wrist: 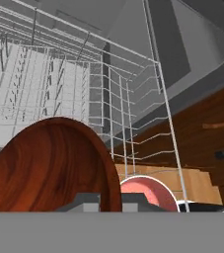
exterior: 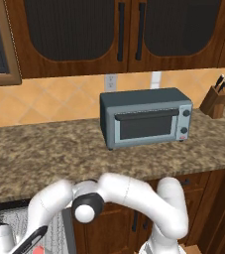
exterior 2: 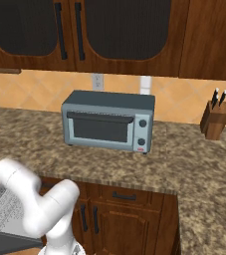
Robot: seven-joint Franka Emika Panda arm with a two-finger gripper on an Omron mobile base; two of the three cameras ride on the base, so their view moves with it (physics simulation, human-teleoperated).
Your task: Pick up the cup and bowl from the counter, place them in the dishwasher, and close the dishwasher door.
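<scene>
Dark red bowl before wire rack

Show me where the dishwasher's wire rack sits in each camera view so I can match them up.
Left base view: wire rack at the lower left, under the counter edge, beside the arm.
Right base view: rack at the lower left edge, behind the arm.
Hand view: rack spans the upper left and centre, seen close up.
Shared landmark: the brown wooden cabinet front right of the rack.

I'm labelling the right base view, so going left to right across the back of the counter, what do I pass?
Wall outlet → toaster oven → knife block, the last two standing on the counter.
</scene>
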